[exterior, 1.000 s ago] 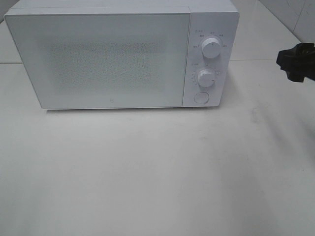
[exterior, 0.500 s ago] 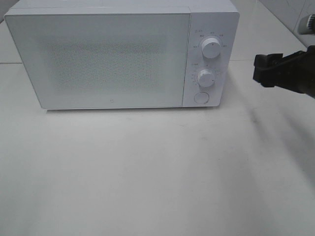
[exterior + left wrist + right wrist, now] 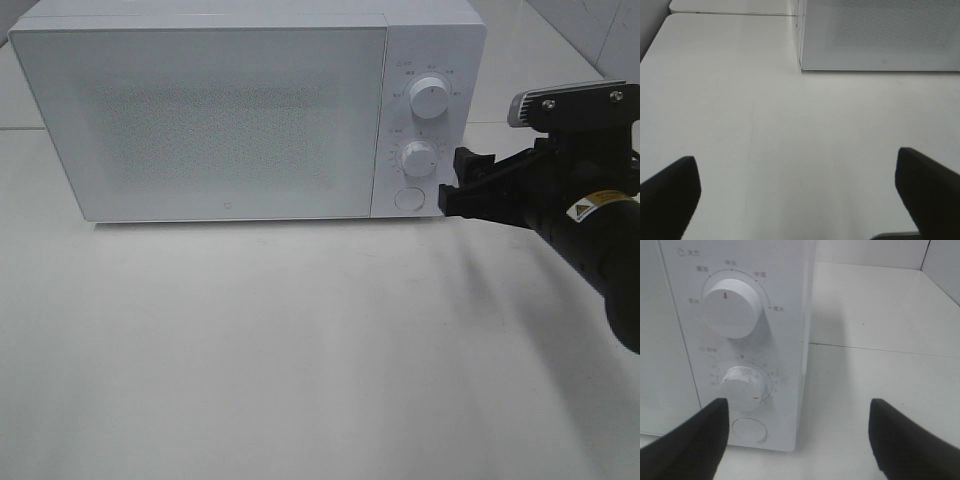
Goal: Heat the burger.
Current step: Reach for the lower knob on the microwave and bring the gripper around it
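The burger is out of view in every frame. A white microwave (image 3: 200, 120) stands at the back of the table with its door shut. My right gripper (image 3: 455, 183) hovers just right of the control panel, level with the lower knob (image 3: 419, 158) and the round button (image 3: 408, 198), touching neither. Its jaws are open with nothing between them. In the right wrist view this gripper (image 3: 797, 420) frames the lower knob (image 3: 743, 388) and the button (image 3: 749, 430). My left gripper (image 3: 795, 167) shows only in the left wrist view, open and empty above bare table.
An upper knob (image 3: 429, 97) sits above the lower one on the panel. The white tabletop (image 3: 300, 350) stretches in front of the microwave. A tiled wall (image 3: 590, 30) rises at the back right. The microwave's front corner (image 3: 801, 65) lies ahead of the left gripper.
My right arm has come in from the right edge toward the microwave's control panel. Its jaws stay open. The microwave has not moved.
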